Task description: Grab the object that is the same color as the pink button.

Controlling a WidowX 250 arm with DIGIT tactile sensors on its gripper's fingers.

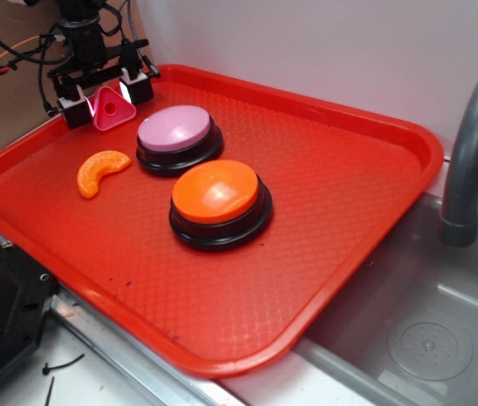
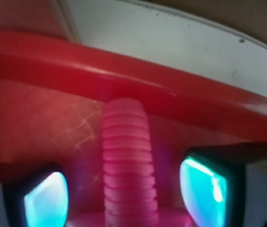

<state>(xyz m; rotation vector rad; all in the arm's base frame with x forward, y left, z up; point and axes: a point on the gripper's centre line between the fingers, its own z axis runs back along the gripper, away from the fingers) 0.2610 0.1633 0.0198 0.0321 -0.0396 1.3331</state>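
Observation:
The hot-pink triangle object (image 1: 110,110) stands tilted up on its edge at the tray's far left corner. My gripper (image 1: 107,98) is open around it, one finger on each side. In the wrist view the object's ribbed pink edge (image 2: 126,161) rises in the middle of my gripper (image 2: 124,194), with a gap between it and each glowing pad (image 2: 46,201). The pink button (image 1: 175,129), lilac-pink dome on a black base, sits just right of the object.
An orange-topped button (image 1: 217,190) stands in front of the pink one. An orange crescent slice (image 1: 101,172) lies at the left. The red tray's raised rim (image 1: 348,110) runs close behind my gripper. A sink (image 1: 425,338) and grey faucet (image 1: 475,144) are at the right.

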